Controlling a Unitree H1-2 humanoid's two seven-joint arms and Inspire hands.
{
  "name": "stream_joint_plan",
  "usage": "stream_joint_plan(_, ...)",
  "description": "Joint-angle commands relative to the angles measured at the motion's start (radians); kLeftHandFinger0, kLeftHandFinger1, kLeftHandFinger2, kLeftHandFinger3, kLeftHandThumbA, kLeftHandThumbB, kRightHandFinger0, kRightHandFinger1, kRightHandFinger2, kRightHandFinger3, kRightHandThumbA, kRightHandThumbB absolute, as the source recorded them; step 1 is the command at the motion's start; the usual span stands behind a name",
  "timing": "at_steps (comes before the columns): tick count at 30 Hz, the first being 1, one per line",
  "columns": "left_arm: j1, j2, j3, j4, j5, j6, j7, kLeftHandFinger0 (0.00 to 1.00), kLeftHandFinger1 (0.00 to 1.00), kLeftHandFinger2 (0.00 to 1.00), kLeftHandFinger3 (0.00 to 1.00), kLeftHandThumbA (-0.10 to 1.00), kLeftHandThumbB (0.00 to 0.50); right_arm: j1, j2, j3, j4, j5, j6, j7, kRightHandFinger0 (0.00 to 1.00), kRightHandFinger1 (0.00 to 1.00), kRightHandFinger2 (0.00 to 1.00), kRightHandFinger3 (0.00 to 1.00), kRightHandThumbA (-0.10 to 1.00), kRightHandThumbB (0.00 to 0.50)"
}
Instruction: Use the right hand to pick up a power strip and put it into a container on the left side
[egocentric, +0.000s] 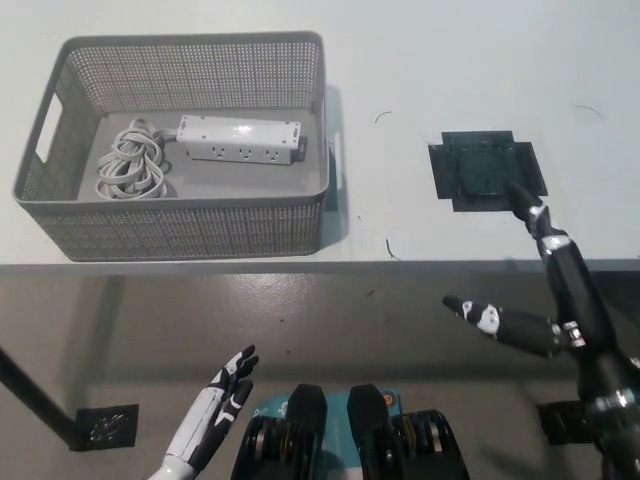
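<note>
A white power strip (240, 138) lies inside the grey mesh basket (190, 232) on the table's left, with its coiled white cable (130, 165) beside it. My black right hand (545, 295) hangs open at the lower right, reaching over the table's front edge and far from the basket, holding nothing. My white left hand (215, 408) rests open at the lower left, below the table.
A dark square patch (487, 168) is stuck on the white table (420, 90) to the right of the basket. A small dark patch (105, 424) lies on the floor at the lower left. A dark pole (30, 395) crosses the bottom left corner.
</note>
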Motion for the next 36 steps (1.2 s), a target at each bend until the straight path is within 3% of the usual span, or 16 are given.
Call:
stream_joint_plan(1,-0.027,0.022,-0.033,-0.031,0.046,-0.039,-0.014,1.00,1.00,1.00,1.00,1.00,0.079,0.181,0.023,0.034,-0.389,0.363,-0.502,-0.067,1.00,1.00,1.00,1.00,1.00,0.364)
stream_joint_plan(2,-0.028,0.020,-0.033,-0.030,0.043,-0.037,-0.015,1.00,1.00,1.00,1.00,1.00,0.078,0.220,-0.006,0.034,-0.336,0.353,-0.502,-0.047,1.00,1.00,1.00,1.00,1.00,0.356)
stream_joint_plan(6,-0.026,0.019,-0.030,-0.026,0.038,-0.044,-0.009,1.00,1.00,1.00,1.00,1.00,0.073,0.286,0.044,-0.004,-0.145,0.295,-0.502,-0.062,1.00,1.00,1.00,1.00,1.00,0.315)
stream_joint_plan(7,-0.025,0.020,-0.030,-0.023,0.039,-0.051,-0.008,1.00,1.00,1.00,1.00,1.00,0.070,0.293,0.051,0.007,-0.087,0.214,-0.502,-0.145,1.00,1.00,1.00,1.00,1.00,0.290)
stream_joint_plan(8,-0.024,0.020,-0.031,-0.020,0.039,-0.057,-0.005,1.00,1.00,1.00,1.00,1.00,0.070,0.307,0.056,0.011,-0.024,0.188,-0.502,-0.172,1.00,1.00,1.00,1.00,1.00,0.217)
stream_joint_plan(12,-0.020,0.018,-0.032,-0.020,0.043,-0.057,0.000,1.00,1.00,1.00,1.00,1.00,0.082,0.314,0.096,-0.009,0.204,0.212,-0.502,-0.173,1.00,1.00,1.00,1.00,1.00,0.252)
stream_joint_plan(13,-0.020,0.018,-0.033,-0.020,0.048,-0.057,0.004,1.00,1.00,1.00,1.00,1.00,0.082,0.310,0.094,-0.008,0.248,0.203,-0.502,-0.183,1.00,1.00,1.00,1.00,1.00,0.228)
stream_joint_plan(15,-0.018,0.016,-0.035,-0.020,0.055,-0.056,0.010,1.00,1.00,1.00,1.00,1.00,0.083,0.297,0.105,-0.024,0.353,0.217,-0.502,-0.176,1.00,1.00,1.00,1.00,1.00,0.250)
stream_joint_plan(18,-0.021,0.014,-0.035,-0.012,0.053,-0.068,0.015,1.00,1.00,1.00,1.00,1.00,0.075,0.279,0.080,-0.013,0.448,0.205,-0.502,-0.158,1.00,1.00,1.00,1.00,1.00,0.189)
stream_joint_plan(20,-0.020,0.014,-0.033,-0.012,0.050,-0.069,0.016,1.00,1.00,1.00,1.00,1.00,0.073,0.267,0.072,-0.007,0.470,0.202,-0.502,-0.159,1.00,1.00,1.00,1.00,1.00,0.181)
stream_joint_plan(28,-0.024,0.012,-0.028,-0.017,0.048,-0.057,0.015,1.00,1.00,1.00,1.00,1.00,0.085,0.220,0.036,0.018,0.563,0.195,-0.502,-0.151,1.00,1.00,1.00,1.00,1.00,0.265)
stream_joint_plan(36,-0.030,0.012,-0.024,-0.011,0.051,-0.061,0.018,1.00,1.00,1.00,1.00,1.00,0.100,0.185,-0.002,0.067,0.611,0.169,-0.502,-0.137,1.00,1.00,1.00,1.00,1.00,0.263)
